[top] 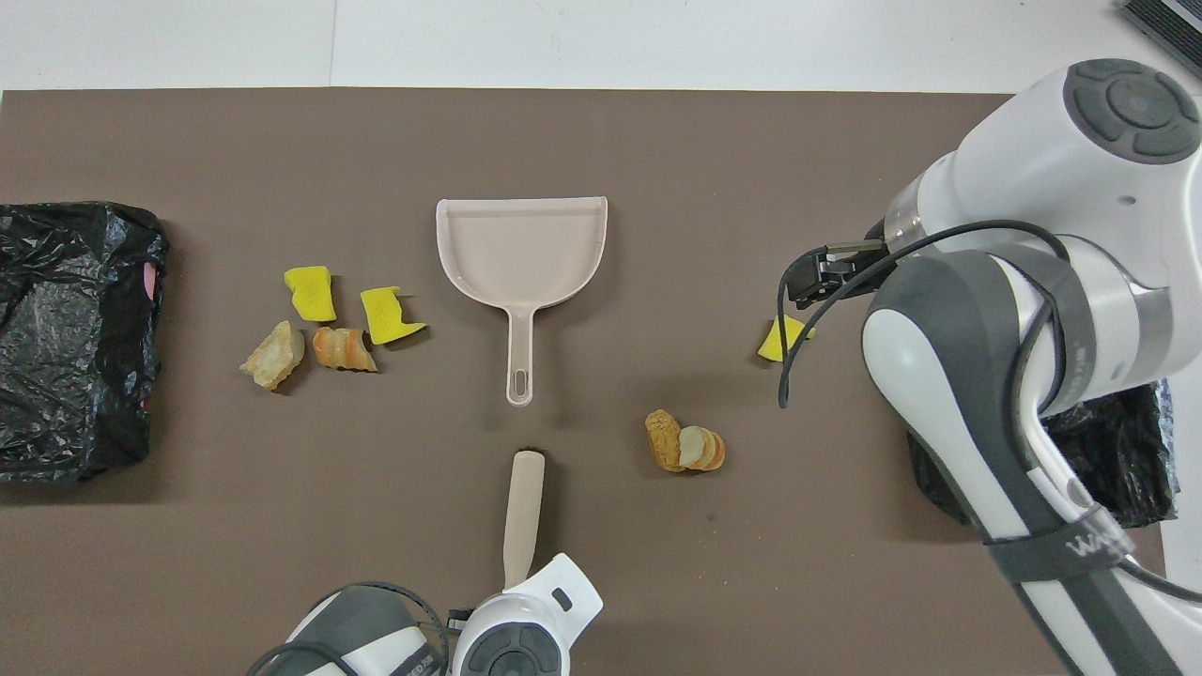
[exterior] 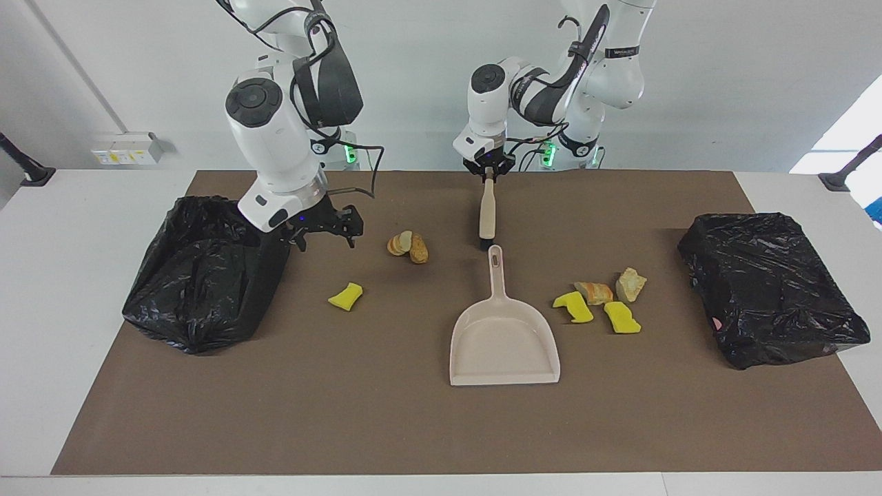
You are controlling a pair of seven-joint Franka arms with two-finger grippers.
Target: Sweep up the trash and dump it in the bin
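Observation:
A beige brush (exterior: 486,213) (top: 522,507) lies on the brown mat, its dark bristle end close to the handle tip of the beige dustpan (exterior: 503,337) (top: 521,249). My left gripper (exterior: 488,173) is shut on the brush's handle end; from above its wrist hides the fingers. Trash lies loose: a yellow chunk (exterior: 345,296) (top: 782,340), two bread pieces (exterior: 408,246) (top: 685,443), and a mixed cluster (exterior: 599,300) (top: 329,324) beside the dustpan. My right gripper (exterior: 324,231) (top: 817,272) hangs open and holds nothing, over the mat beside a black bag-lined bin (exterior: 200,275).
A second black bag-covered bin (exterior: 768,289) (top: 70,338) sits at the left arm's end of the mat. The right arm's big elbow (top: 1033,310) covers part of the bin (top: 1117,451) at its end in the overhead view.

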